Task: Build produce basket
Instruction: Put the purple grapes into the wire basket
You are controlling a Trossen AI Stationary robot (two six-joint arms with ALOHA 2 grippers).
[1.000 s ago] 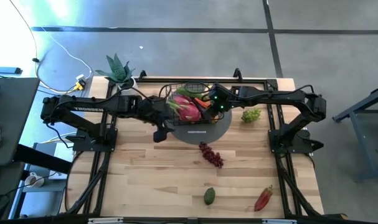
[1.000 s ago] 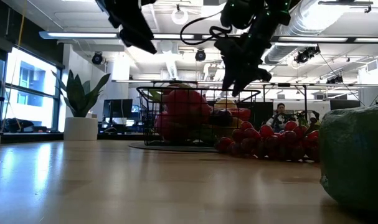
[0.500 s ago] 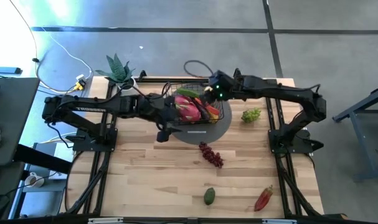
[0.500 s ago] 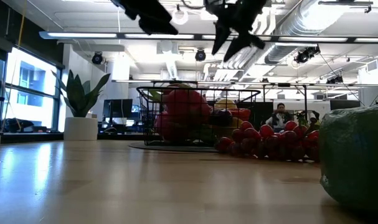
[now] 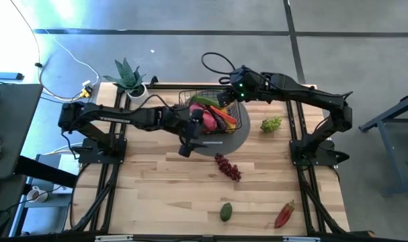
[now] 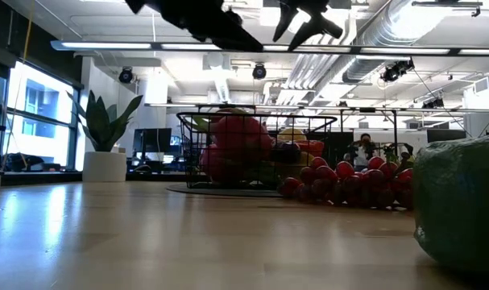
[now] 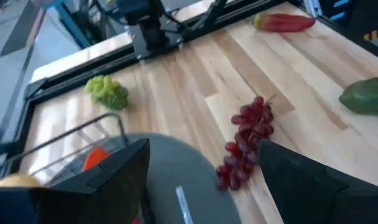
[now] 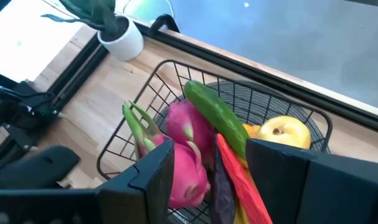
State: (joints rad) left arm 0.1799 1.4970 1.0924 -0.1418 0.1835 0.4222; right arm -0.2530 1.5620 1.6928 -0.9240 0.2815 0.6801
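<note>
While both arms reach toward the middle of the far edge in the high view, the basket (image 5: pixel 209 117) sits there on a round grey mat (image 5: pixel 238 134), holding a pink dragon fruit (image 5: pixel 207 118) and a cucumber (image 5: pixel 205 102). The left gripper (image 5: pixel 187 138) hangs over the basket's near-left side, the right gripper (image 5: pixel 225 99) over its far-right rim. Green grapes (image 5: pixel 271 124) lie near the right edge, purple grapes (image 5: pixel 227 167) mid-surface, an avocado (image 5: pixel 225 212) and a red chilli (image 5: pixel 283 214) by the near edge.

In the low view both grippers hover high above the basket, well to the right of a potted plant (image 6: pixel 105 137).

In the left wrist view the jaws are spread wide with nothing between them, above the mat.

In the right wrist view the jaws are parted and empty over the basket, where a yellow apple (image 8: pixel 282 132) rests beside the cucumber.
</note>
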